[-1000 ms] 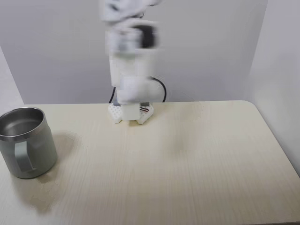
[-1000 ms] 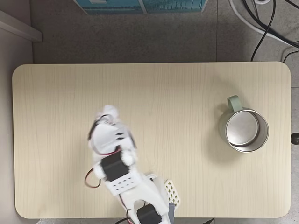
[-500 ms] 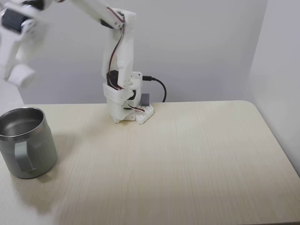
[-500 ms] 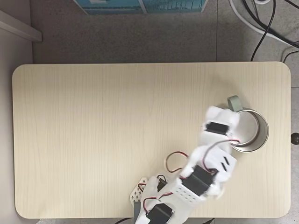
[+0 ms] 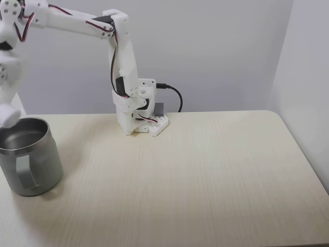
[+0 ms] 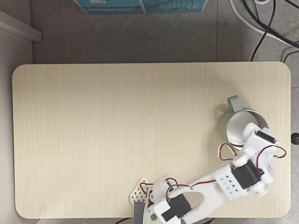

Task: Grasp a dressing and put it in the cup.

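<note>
White two-finger tool [image 5: 9, 119] is hanging nose-down at the far left of the front-facing fixed view, tip sitting right at the back rim of the large brushed-steel grey mug [image 5: 30, 157]. In the top-down fixed view the tool [image 6: 250, 132] is overlapping the lower right part of the mug [image 6: 239, 130] opening, so it is poised over the inside of the cup, not beside it.

Tool state: can't tell. Finger tips are blurred in the front view and stacked under the wrist in the top-down view, so no readable gap.

Small white gauze roll: a rounded white lump [image 5: 10, 116] is sitting at the tool tip, just above the mug rim. It may be the dressing pinched in the tool, but it is the same white as the plastic, so I can't separate the two for sure. Can't make out a roll on the visible mug floor in either fixed view.

Mug is standing upright on the pale wood-grain tabletop [image 5: 195, 175], directly under the tool. Its strap handle [image 5: 25, 171] is facing the front camera; in the top-down view the handle [image 6: 234, 102] is pointing toward the top edge, on the side of the mug away from the tool.

White arm [image 5: 77, 23] is reaching out from its base [image 5: 141, 121], which is well to the right of the tool in the front view. Black cable [image 5: 175, 98] is looping off behind the base.
</note>
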Tool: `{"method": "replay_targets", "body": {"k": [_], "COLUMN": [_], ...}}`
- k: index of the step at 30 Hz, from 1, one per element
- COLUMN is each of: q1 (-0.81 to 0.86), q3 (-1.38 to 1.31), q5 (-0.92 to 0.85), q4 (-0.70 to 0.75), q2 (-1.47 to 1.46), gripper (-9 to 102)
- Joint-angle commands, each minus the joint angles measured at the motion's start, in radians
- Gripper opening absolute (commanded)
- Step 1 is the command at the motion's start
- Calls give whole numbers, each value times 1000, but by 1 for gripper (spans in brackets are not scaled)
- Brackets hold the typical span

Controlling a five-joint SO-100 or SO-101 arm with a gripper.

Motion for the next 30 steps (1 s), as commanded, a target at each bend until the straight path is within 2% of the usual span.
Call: {"method": "replay_targets", "body": {"k": [1, 14, 17, 23, 30], "q1": [3, -40, -52, -46, -48], "q3": [-80, -284, -316, -342, -330], "q5": [-18, -37, -49, -77, -86], "q4": [-67, -124, -124, -124, -121], "q2": [-35, -172, -204, -210, -216], "gripper": [0, 0, 13, 22, 23]}}
